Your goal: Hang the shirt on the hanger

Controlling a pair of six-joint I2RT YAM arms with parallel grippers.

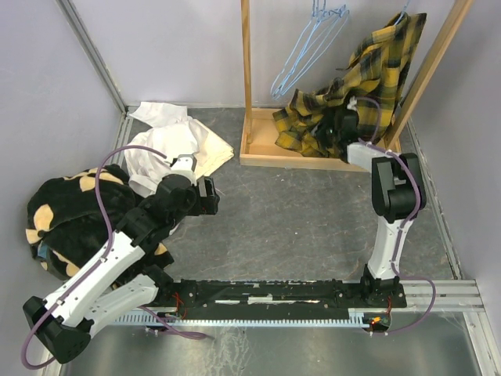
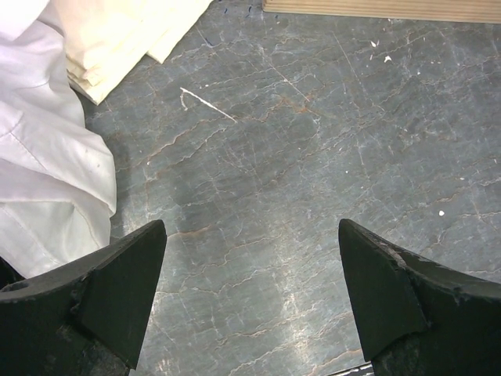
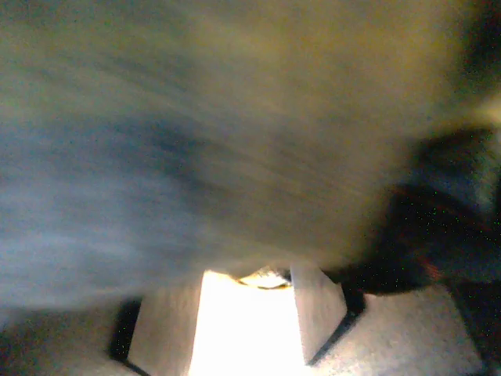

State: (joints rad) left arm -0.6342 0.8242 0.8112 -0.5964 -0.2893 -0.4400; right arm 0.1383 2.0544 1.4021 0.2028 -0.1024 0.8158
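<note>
The yellow and black plaid shirt (image 1: 376, 63) hangs from the top right of the wooden rack, with its lower part bunched on the rack's base. Thin light-blue wire hangers (image 1: 309, 47) hang bare to its left; another blue hook shows just above the shirt. My right gripper (image 1: 342, 129) is pushed into the shirt's middle. In the right wrist view blurred shirt cloth (image 3: 235, 117) fills the frame, and a bit of yellow cloth sits between the fingertips of my right gripper (image 3: 249, 274). My left gripper (image 1: 211, 196) is open and empty over the bare grey table, also in its wrist view (image 2: 252, 235).
A plain white garment (image 1: 168, 145) lies at the back left, and shows in the left wrist view (image 2: 39, 157) beside folded cream cloth (image 2: 117, 39). A black fleece with tan patches (image 1: 70, 211) lies under the left arm. The rack's wooden base (image 1: 262, 145) and posts (image 1: 246, 63) stand at the back.
</note>
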